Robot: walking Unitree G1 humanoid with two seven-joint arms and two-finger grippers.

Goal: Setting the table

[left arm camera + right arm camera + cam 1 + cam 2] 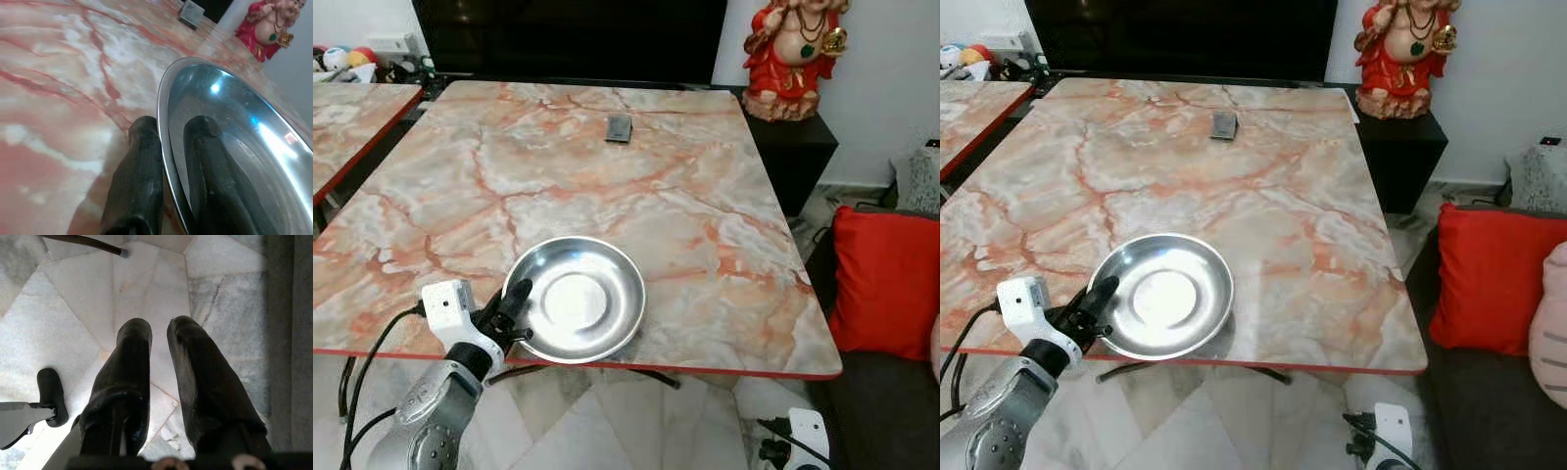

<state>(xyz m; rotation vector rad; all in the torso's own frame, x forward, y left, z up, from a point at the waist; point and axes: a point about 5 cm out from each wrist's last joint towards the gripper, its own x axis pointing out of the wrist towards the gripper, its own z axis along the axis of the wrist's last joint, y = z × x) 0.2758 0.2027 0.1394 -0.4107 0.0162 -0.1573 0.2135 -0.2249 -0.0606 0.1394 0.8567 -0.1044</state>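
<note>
Where the marble-patterned table (636,186) meets its red near edge, a round steel plate (576,297) is held above the table top, slightly left of the table's middle line. The left gripper (516,305) reaches up from below the near edge and pinches the plate's left rim: in the left wrist view one black finger (139,181) lies under or outside the rim and the other finger (212,176) rests inside the bowl of the plate. A small dark rectangular object (619,127) lies far across the table, well apart from the plate. Beyond the far right corner a red figurine (796,54) stands on a dark cabinet (798,152). A red cushion (886,279) sits to the right of the table. The right gripper (159,340) hangs over the pale tiled floor (58,313), its fingers slightly parted around nothing.
</note>
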